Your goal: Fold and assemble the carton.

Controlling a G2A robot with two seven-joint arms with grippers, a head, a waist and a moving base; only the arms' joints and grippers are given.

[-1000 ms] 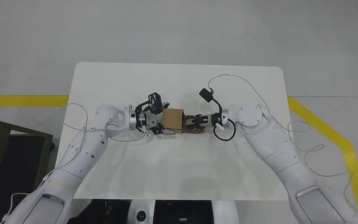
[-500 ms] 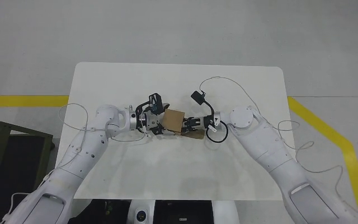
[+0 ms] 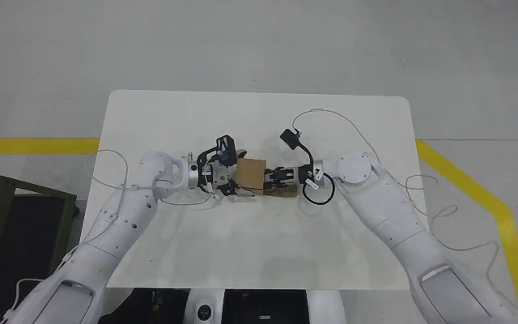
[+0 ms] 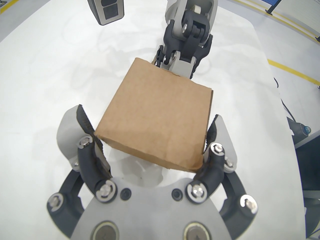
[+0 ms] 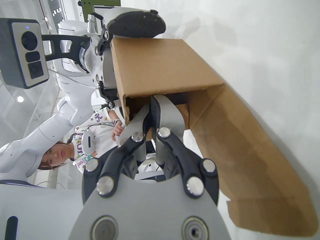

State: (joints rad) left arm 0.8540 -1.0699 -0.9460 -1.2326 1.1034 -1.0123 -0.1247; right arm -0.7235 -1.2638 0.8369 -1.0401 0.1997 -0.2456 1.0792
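A brown carton [image 3: 252, 172] sits mid-table between both arms. My left gripper [image 4: 147, 121] is open around it, one finger [image 4: 83, 126] at each side of the near end. One black pad [image 5: 137, 23] of that gripper is next to the carton's [image 5: 160, 66] outer wall. From the other side, my right gripper [image 5: 151, 101] has its fingers shut together, tips inside the open end; whether they pinch anything is hidden. A long flap [image 5: 250, 163] hangs open along the table beside them. In the top view the right gripper [image 3: 271, 176] meets the carton opposite the left gripper [image 3: 229, 180].
The white table [image 3: 162, 113] has bare room all around the carton. A thin cable [image 3: 340, 113] loops over the table behind the right arm. A yellow floor line [image 3: 48, 146] runs past both table sides.
The right wrist has shifted slightly toward the carton and turned a little. The carton tilted briefly and stays between the two grippers. The left arm has kept still.
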